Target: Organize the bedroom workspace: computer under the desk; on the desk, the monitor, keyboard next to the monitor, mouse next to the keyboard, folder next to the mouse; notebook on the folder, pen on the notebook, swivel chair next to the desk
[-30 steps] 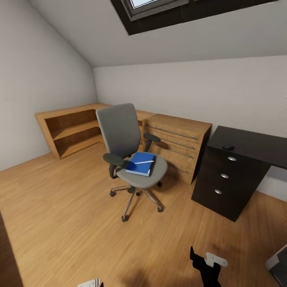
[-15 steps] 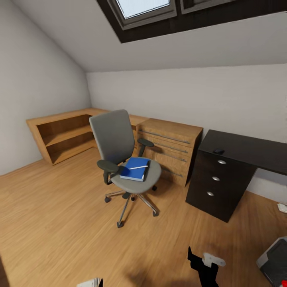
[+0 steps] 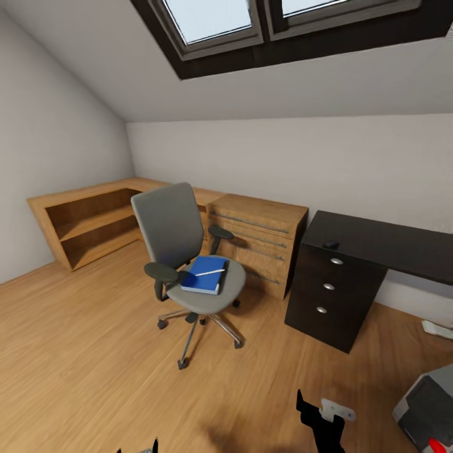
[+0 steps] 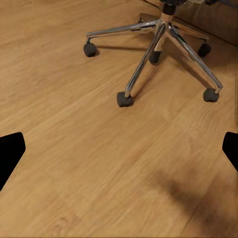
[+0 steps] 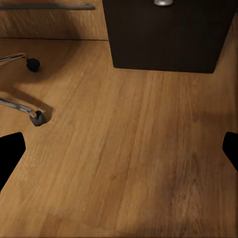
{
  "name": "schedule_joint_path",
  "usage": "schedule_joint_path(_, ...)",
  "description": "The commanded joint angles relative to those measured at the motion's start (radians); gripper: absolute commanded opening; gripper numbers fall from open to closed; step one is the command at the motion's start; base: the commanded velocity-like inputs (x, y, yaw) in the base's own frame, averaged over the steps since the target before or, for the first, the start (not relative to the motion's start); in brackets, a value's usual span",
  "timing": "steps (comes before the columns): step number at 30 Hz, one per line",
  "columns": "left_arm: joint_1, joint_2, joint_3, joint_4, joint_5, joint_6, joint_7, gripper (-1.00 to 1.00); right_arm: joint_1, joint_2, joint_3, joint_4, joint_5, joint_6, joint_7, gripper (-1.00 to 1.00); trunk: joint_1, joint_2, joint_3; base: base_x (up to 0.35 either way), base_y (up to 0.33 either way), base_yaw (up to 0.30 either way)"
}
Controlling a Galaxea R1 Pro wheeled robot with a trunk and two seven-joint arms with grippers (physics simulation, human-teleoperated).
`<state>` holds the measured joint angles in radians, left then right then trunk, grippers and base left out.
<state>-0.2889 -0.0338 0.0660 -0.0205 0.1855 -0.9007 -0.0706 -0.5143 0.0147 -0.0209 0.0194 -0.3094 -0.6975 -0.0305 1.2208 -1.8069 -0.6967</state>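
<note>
One swivel chair (image 3: 189, 251) stands left of centre in the head view, with the folder (image 3: 204, 275) and the pen (image 3: 210, 273) lying on its seat. At right, the desk (image 3: 371, 242) carries the mouse (image 3: 331, 244). At the lower right corner sits the computer (image 3: 425, 402). Both wrist views show the left gripper (image 4: 119, 148) and the right gripper (image 5: 119, 148) spread wide, holding nothing, above the wooden floor (image 3: 82, 352).

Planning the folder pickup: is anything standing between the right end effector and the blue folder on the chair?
Nothing visible on the bare wooden floor between the right end effector and the swivel chair. The folder lies on the seat, a pen on top; the near armrest flanks it.
</note>
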Motion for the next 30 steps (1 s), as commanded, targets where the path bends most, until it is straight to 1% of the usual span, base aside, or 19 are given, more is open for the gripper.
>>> schedule_joint_path(1,0.001,0.0,0.006,0.001,0.003,-0.01,-0.007,1.0,-0.001,0.0,-0.002,0.002,0.003,-0.004,-0.003,1.0,-0.004,0.007,0.004,0.0,0.0,-0.109)
schedule_joint_path(8,0.005,0.0,0.006,0.001,0.003,-0.029,-0.008,1.0,-0.001,0.001,-0.002,0.002,0.003,-0.003,-0.002,1.0,-0.031,0.056,0.03,0.0,0.0,-0.058)
schedule_joint_path(20,0.007,0.003,0.006,-0.001,0.003,-0.03,-0.008,1.0,-0.001,0.002,-0.002,0.003,0.002,0.002,0.0,1.0,-0.031,0.056,0.031,0.0,0.0,-0.023)
schedule_joint_path(30,0.007,0.004,0.006,-0.001,0.003,-0.029,-0.008,1.0,-0.001,0.003,-0.002,0.004,0.003,0.003,0.003,1.0,-0.031,0.056,0.031,0.0,0.0,-0.198)
